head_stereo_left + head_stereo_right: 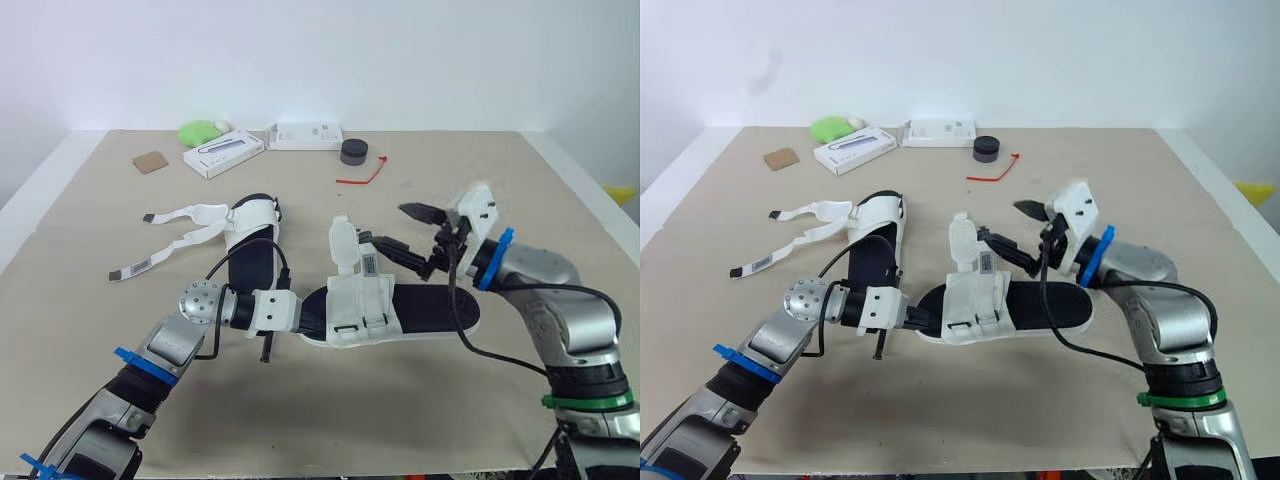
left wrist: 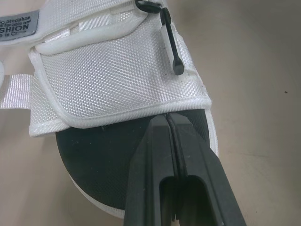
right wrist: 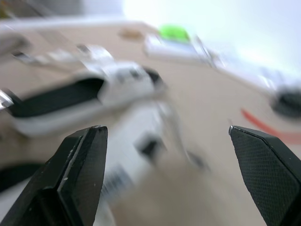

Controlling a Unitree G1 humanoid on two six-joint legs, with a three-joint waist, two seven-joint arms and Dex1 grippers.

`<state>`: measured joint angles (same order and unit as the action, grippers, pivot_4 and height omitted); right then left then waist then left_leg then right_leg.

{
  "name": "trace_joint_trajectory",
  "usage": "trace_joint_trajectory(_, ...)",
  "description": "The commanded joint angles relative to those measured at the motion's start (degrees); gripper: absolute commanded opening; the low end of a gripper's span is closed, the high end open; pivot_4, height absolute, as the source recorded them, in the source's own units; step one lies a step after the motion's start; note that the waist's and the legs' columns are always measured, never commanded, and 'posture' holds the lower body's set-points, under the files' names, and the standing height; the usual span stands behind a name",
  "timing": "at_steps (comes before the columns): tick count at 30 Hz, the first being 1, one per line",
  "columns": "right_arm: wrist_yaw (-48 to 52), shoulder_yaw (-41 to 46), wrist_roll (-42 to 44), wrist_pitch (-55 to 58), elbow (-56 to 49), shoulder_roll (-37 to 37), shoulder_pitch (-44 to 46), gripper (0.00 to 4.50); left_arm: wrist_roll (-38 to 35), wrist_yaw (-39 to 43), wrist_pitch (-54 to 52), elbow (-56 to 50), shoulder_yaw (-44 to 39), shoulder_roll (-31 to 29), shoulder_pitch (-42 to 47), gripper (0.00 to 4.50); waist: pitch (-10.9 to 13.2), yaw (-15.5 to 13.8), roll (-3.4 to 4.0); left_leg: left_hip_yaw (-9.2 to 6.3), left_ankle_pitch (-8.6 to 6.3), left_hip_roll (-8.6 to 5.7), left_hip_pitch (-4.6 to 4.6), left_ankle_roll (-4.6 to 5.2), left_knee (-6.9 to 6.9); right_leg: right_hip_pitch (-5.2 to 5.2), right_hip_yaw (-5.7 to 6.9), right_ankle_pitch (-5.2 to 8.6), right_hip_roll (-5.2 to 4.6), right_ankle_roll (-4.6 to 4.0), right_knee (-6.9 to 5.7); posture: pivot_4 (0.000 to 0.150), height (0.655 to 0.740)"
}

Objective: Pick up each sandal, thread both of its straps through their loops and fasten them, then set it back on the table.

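The white mesh sandal with the black footbed [image 1: 365,300] is your job right now. It's lying across the near middle of the beige table [image 1: 480,180], right between your arms.

Your left gripper [image 2: 167,117] is squeezed down to a hairline, tips at the hem of the mesh upper over the toe end. I wouldn't call that a pinch on the sandal, so don't count on it as your anchor.

Your right gripper [image 1: 410,235] is gaping wide with nothing in it. It hovers just beside the white strap [image 1: 343,238] that stands up off the sandal's far side, and as far as I can tell it isn't touching.

I'd close on that strap near its free tip rather than halfway down. Floppy webbing probably buckles if you push it, so pull it over toward the two loops [image 1: 347,330] on the near edge.

The second white sandal [image 1: 250,235] sits just behind your left arm. Its long straps [image 1: 170,225] are splayed out loose on the table, so that one's not done yet.
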<state>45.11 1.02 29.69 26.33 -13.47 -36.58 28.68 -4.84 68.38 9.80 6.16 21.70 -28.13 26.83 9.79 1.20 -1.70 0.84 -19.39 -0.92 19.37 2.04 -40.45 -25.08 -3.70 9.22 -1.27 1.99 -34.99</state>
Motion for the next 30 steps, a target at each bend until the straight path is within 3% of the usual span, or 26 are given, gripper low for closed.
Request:
trace_joint_trajectory(1, 2.1, -1.5, 0.9, 0.8, -2.3, 0.7, 1.9, 3.6, 2.5, 0.4, -0.8, 2.4, 2.2, -0.1, -0.9, 0.0, 0.0, 0.0, -0.01, -0.02, 0.0, -0.01, 0.01, 0.0, 0.0, 0.01, 0.01, 0.0, -0.02, 0.0, 0.0, 0.15, 0.74)
trace_joint_trajectory(8, 5.5, -6.3, -3.9, 1.2, 4.8, 0.4, 4.7, 0.14, 2.4, 0.0, -0.8, 2.0, 2.0, -0.6, -1.4, 0.0, 0.0, 0.0, -0.01, -0.03, -0.01, -0.12, 0.06, -0.01, 0.0, -0.02, 0.06, 0.0, -0.22, 0.02, 0.03, 0.15, 0.74)
trace_joint_trajectory(19, 8.4, -10.6, -11.5, 5.0, 11.9, -2.1, 7.4, 0.06, 2.4, -0.2, -1.3, 1.4, 1.7, -1.1, -2.0, 0.0, 0.0, 0.0, 0.0, -0.09, -0.01, -0.09, 0.1, -0.01, 0.0, -0.06, 0.15, 0.01, -0.2, -0.05, 0.02, 0.15, 0.74)
trace_joint_trajectory(30, 10.9, -11.8, -13.2, 12.0, 8.9, -4.8, 5.7, 0.06, 2.7, -0.2, -0.9, 2.4, 1.8, -0.6, -1.3, 0.0, 0.0, 0.0, 0.01, -0.14, -0.01, -0.09, 0.11, -0.01, 0.01, -0.06, 0.2, 0.02, -0.2, -0.06, 0.02, 0.15, 0.74)
